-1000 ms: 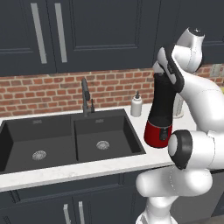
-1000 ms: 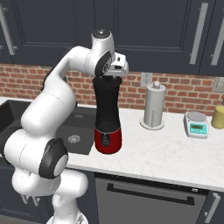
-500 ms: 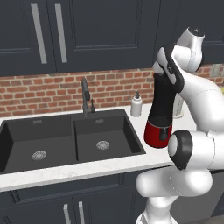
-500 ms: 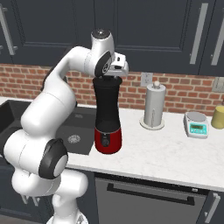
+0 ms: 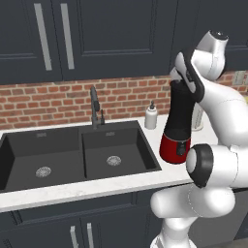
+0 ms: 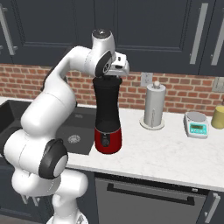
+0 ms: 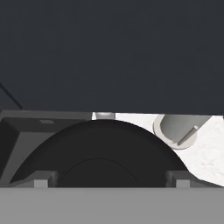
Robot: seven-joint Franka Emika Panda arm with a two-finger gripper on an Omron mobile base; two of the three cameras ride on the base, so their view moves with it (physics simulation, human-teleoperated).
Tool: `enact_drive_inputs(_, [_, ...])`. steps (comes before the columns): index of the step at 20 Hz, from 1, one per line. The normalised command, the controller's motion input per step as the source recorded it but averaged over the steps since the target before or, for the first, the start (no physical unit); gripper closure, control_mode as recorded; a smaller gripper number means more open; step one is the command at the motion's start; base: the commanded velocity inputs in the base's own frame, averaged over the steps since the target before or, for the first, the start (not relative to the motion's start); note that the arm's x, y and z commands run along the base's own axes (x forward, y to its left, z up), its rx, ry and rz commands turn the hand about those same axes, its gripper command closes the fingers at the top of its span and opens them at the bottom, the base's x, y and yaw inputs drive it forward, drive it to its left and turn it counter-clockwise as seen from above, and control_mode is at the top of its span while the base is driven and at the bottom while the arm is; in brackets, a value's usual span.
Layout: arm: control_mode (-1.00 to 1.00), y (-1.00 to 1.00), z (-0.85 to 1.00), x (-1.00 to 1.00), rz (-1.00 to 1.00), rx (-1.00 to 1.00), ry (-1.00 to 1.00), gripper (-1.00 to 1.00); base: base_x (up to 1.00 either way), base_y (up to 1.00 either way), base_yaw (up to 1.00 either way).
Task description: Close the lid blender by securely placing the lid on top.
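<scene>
The claw (image 7: 108,183) sits spread directly over the small flat round black lid (image 7: 100,153), apparently seated on the tall black tapered blender (image 6: 107,116). Light, rigid and smooth, the lid is best pinched by its raised middle.

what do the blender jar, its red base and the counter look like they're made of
Blender jar: opaque matte black, probably plastic; no see-through, almost no shine. Red base: glossy, likely moulded plastic, with soft highlights on its rounded sides. Counter: pale speckled surface, reads as stone or a stone-look slab, with a smooth low sheen. All rendered, so these are guesses from the look.
</scene>
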Motion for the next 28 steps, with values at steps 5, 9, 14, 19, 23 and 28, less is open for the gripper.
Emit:
enact_drive_inputs(5, [-1.0,-0.05,0.2,-0.13,0.0,0.0,-0.01,-1.0,0.0,0.0,0.0])
enact_drive_inputs(9, [-1.0,-0.01,0.11,-0.29,0.0,0.0,-0.01,-1.0,0.0,0.0,0.0])
enact_drive_inputs(14, [-1.0,-0.01,0.0,-0.57,0.0,0.0,0.0,-1.0,0.0,0.0,0.0])
enact_drive_inputs(19, [-1.0,-0.1,0.0,-0.71,0.0,0.0,-0.03,-1.0,0.0,0.0,0.0])
enact_drive_inputs(23, [-1.0,-0.03,0.0,-0.67,0.0,0.0,-0.09,-1.0,0.0,0.0,0.0])
enact_drive_inputs(28, [-1.0,0.0,0.0,-0.5,0.0,0.0,-0.18,-1.0,0.0,0.0,0.0])
